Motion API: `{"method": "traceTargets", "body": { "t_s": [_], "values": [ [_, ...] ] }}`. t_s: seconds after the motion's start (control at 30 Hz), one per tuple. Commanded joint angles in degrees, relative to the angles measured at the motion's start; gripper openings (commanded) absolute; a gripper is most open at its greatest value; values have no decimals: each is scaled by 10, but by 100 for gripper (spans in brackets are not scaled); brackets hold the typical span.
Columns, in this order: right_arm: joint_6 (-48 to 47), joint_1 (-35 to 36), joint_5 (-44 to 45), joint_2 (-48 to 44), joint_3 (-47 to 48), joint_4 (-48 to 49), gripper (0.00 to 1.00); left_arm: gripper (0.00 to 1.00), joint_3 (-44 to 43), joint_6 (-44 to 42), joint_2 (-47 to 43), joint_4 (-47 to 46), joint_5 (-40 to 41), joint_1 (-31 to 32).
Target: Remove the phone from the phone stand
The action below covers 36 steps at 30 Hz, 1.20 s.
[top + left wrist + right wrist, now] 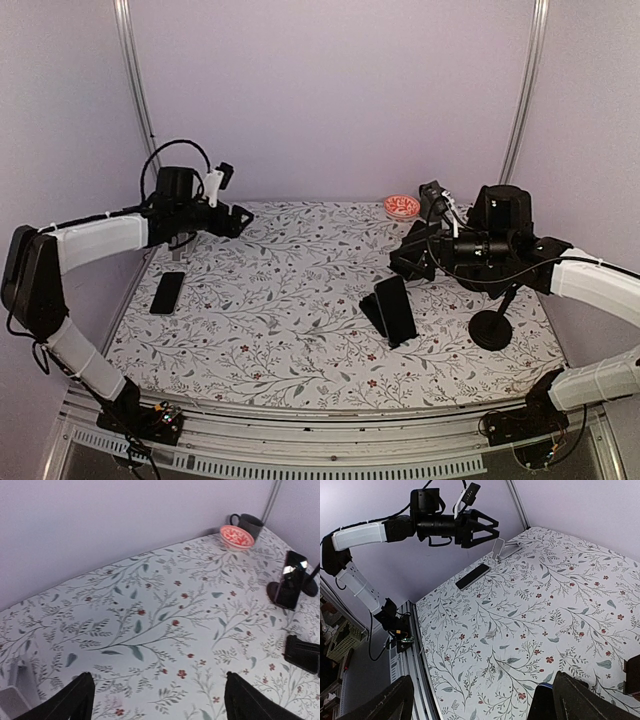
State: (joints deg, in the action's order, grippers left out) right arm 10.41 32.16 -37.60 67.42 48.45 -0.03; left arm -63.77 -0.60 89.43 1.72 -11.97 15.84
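Observation:
A black phone [167, 292] lies flat on the flowered table near its left edge, and it also shows in the right wrist view as the phone [472, 576] beside a small white stand [499, 548]. My left gripper [235, 222] hovers above and behind it, open, and the left gripper [160, 702] has only tablecloth between its fingers. In the middle a dark slab [393, 308] leans upright in a black stand [289, 582]. My right gripper [408, 260] hangs just behind that, and the right gripper [480, 705] is open and empty.
A red patterned bowl [402, 206] and a dark mug [246, 522] sit at the back wall. A black round-based pole stand [490, 328] is under the right arm. The table's left metal rail [415, 645] runs by the left arm's base.

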Motion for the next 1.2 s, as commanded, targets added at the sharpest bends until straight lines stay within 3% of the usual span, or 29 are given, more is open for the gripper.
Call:
{"method": "traceTargets", "body": {
  "t_s": [0.0, 0.23, 0.43, 0.7, 1.17],
  "values": [
    [-6, -3, -3, -17, 14, -12, 99, 89, 66, 45, -6, -82, 3, 119],
    [-14, -3, 1, -21, 22, -33, 99, 82, 122, 106, 80, -207, 28, 266],
    [-22, -3, 2, -20, 27, -42, 99, 70, 76, 100, 201, -267, 28, 340],
    [-23, -3, -4, -14, 33, -44, 99, 57, -36, 56, 327, -257, -3, 351],
    [-28, -3, -6, -6, 34, -49, 99, 47, -104, 19, 409, -245, -38, 345]
  ]
}}
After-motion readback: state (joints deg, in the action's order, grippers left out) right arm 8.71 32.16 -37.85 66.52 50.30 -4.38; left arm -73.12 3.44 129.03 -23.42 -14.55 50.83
